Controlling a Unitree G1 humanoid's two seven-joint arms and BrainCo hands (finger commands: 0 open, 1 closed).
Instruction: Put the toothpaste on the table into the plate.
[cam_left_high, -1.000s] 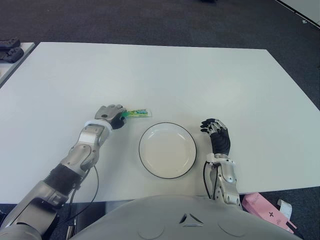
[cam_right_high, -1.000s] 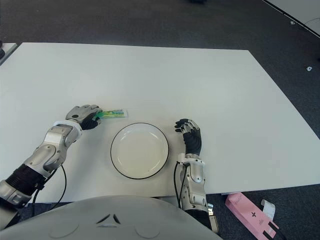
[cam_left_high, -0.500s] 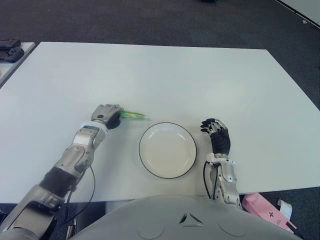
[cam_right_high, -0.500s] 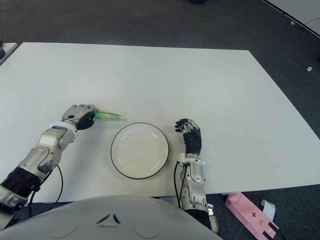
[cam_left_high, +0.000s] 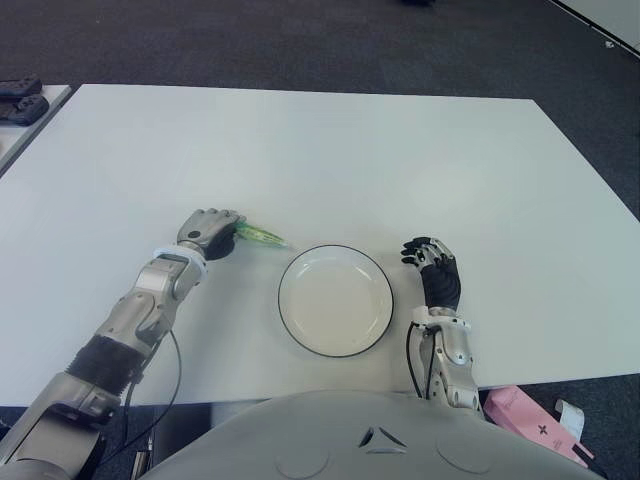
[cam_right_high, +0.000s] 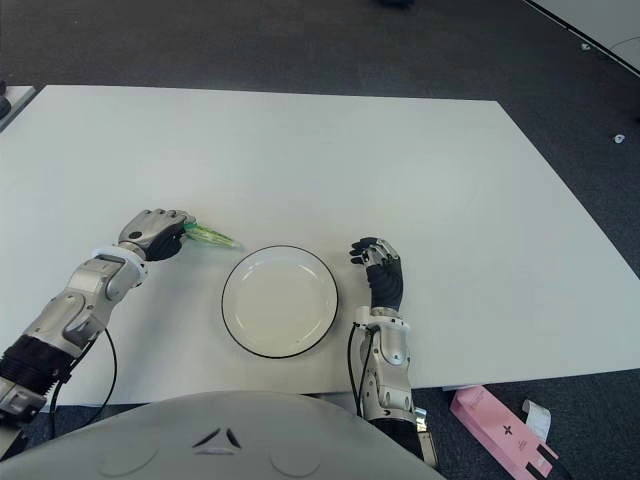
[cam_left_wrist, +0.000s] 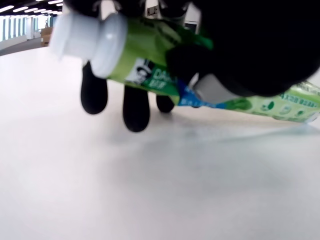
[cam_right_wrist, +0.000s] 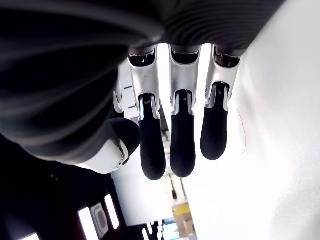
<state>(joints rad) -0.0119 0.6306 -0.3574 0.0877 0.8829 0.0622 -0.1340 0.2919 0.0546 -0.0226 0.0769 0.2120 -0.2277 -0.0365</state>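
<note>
The green toothpaste tube (cam_left_wrist: 165, 75) is gripped in the left robot hand (cam_left_high: 208, 232), just left of and slightly beyond the plate (cam_left_high: 335, 300). In the left wrist view the white cap end is seen lifted, with the flat tail tilted down toward the white desk (cam_left_high: 400, 160); whether the tail touches the desk cannot be told. The tube's middle is hidden by the dark thumb. Only a narrow strip of bare desk is left between tube tip and plate rim. The plate sits near the desk's near edge, with wide open surface beyond it. The right robot hand (cam_right_high: 382, 275) is seen just right of the plate, fingers loosely extended and holding nothing. A pink box (cam_left_high: 535, 425) is cut off at the frame's lower right, below the desk edge.
</note>
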